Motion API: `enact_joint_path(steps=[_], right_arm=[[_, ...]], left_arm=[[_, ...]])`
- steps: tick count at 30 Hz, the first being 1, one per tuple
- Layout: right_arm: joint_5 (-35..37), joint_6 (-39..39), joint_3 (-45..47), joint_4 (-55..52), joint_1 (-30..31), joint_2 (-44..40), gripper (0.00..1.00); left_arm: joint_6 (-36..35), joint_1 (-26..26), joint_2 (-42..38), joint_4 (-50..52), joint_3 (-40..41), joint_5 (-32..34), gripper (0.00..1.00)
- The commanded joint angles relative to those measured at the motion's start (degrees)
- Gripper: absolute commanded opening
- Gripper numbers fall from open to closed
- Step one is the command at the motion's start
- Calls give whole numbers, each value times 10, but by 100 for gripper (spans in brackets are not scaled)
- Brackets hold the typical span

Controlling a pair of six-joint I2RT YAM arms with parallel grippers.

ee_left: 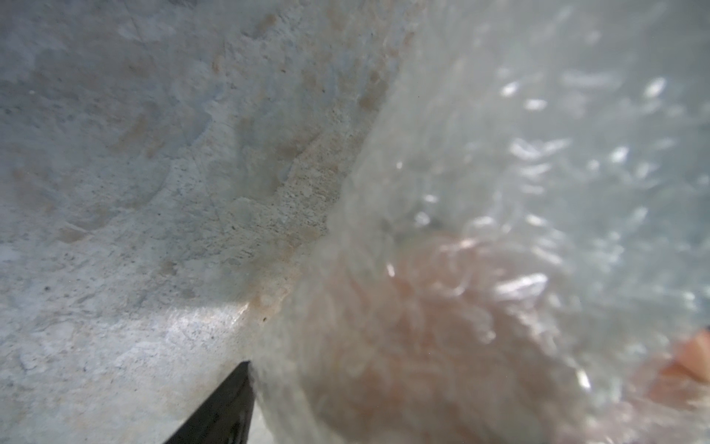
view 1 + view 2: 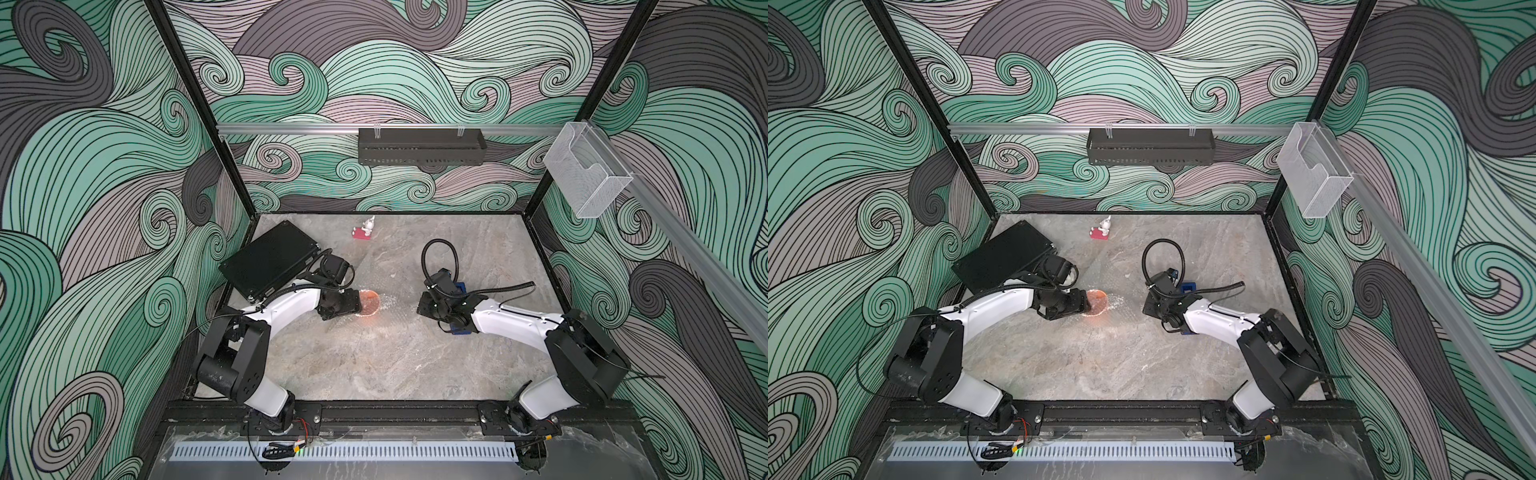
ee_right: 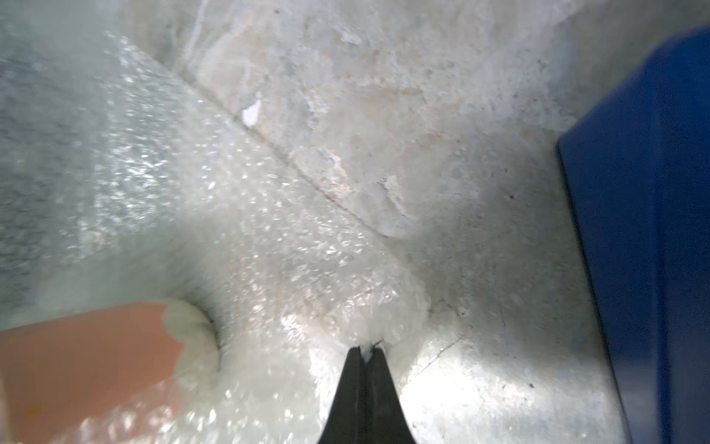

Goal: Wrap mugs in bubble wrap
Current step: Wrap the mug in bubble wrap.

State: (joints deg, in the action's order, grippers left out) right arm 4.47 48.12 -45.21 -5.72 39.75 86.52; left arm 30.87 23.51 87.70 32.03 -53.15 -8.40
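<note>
1. Mug point(image 2: 369, 301): mid-worktop point(image 2: 374, 365), on the bubble wrap point(image 3: 230, 215) and partly covered by it. Judged rigid, smooth and breakable, best gripped across the body.
2. Bubble wrap: judged light, limp and slippery, best taken by an edge.
3. Right tool point(image 3: 367, 348): together, pinching the wrap's edge. Left tool point(image 2: 359, 306): wide at the mug, grip cannot be told.
4. No legible writing.

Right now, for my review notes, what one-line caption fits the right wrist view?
Right gripper pinches the bubble wrap edge shut, salmon mug alongside, blue object nearby.
</note>
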Motion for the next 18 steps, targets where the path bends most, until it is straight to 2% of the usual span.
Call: enact_joint_path(steps=[1, 5, 8, 18], right_arm=[[-50, -52, -18, 36, 13, -42, 0], [-164, -79, -31, 109, 32, -39, 0], [-218, -93, -57, 132, 54, -11, 0], [-300, -132, -171, 87, 100, 124, 0]], left_arm=[[-9, 4, 13, 22, -16, 15, 76], [-8, 4, 15, 22, -17, 14, 76], [-8, 4, 16, 21, -16, 13, 76], [-8, 3, 12, 20, -15, 11, 75]])
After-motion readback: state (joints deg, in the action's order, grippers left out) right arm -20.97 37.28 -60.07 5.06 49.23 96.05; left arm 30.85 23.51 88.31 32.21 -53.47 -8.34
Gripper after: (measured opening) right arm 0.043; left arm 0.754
